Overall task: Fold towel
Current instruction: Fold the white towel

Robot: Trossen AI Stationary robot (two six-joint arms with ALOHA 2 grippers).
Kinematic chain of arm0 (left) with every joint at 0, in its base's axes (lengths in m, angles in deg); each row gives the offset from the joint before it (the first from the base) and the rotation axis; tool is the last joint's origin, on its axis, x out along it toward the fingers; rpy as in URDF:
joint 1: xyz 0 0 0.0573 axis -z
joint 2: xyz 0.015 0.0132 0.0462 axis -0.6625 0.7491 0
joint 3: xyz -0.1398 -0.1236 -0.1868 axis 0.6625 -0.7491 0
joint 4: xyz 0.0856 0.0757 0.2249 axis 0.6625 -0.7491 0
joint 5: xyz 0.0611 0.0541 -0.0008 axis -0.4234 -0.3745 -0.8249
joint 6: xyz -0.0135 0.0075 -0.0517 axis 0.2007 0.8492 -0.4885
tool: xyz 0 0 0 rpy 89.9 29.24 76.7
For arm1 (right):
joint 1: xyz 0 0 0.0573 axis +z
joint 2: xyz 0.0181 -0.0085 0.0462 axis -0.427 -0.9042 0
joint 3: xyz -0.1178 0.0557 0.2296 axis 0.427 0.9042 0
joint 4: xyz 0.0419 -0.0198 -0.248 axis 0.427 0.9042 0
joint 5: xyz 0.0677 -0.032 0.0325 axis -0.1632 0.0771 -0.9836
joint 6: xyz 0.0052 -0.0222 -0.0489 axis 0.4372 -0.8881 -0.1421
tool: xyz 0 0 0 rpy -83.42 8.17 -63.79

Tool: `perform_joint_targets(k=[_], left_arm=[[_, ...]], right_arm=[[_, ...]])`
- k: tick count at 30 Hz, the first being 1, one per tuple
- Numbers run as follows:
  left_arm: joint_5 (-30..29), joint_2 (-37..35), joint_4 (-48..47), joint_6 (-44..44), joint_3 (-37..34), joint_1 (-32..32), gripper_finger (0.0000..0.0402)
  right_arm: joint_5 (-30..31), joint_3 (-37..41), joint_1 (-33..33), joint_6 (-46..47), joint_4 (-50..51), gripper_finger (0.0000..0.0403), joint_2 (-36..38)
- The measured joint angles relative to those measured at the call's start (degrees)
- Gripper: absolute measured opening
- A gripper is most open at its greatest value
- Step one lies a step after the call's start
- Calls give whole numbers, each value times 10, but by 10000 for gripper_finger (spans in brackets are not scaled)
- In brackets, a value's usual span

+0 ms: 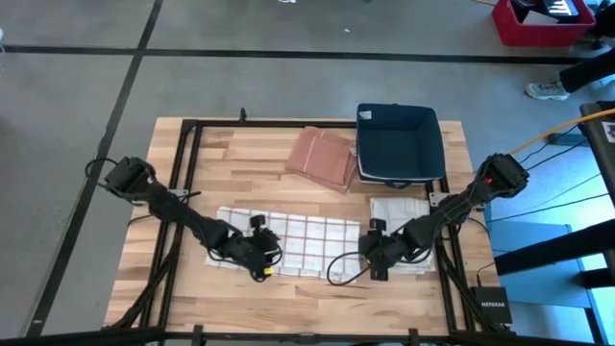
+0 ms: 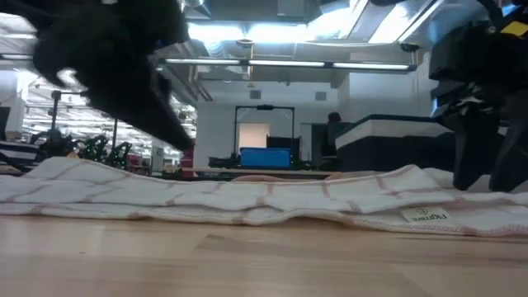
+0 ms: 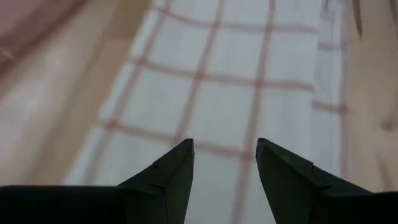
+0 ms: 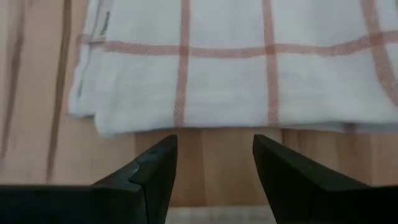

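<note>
Checked towel [image 1: 306, 242] partly hidden under the left arm

We see even, bright overhead light on the counter [image 1: 240, 154], with faint shadows. Ceiling lamps [image 2: 272, 33] glare in the low view, leaving the arms as dark silhouettes. The left wrist view is blurred; the right wrist view shows the towel [image 4: 249, 68] sharply.

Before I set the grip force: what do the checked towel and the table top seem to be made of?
The checked towel looks like thin woven cotton, matte white with reddish stripes; a visible weave, a hemmed edge and soft folds suggest it. The table top looks like smooth, light butcher-block wood, showing grain and joined strips. The left gripper hovers open over the towel; the right gripper is open at its edge.
</note>
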Motion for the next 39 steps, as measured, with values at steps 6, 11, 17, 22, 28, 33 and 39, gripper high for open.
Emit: perform_joint_targets(k=[6, 11, 17, 22, 28, 33, 39], left_arm=[[-2, 38, 5, 40, 0, -45, 166], [22, 61, 9, 34, 0, -42, 166], [22, 66, 1, 43, 0, -39, 166], [22, 66, 0, 28, 0, -38, 166], [22, 66, 0, 25, 0, -38, 166], [22, 66, -1, 16, 0, -38, 166], [22, 66, -1, 13, 0, -38, 166]], right_arm=[[31, 0, 0, -15, -31, 214, -36], [22, 0, 0, -49, -82, 214, -73], [26, -4, -4, -89, -144, 214, -95], [16, -30, -4, -89, -68, 214, -87], [-32, -37, -4, 44, -79, 214, -86], [-130, -40, -20, -2, -71, 214, -85], [-155, -107, -18, -70, 63, 214, -56]])
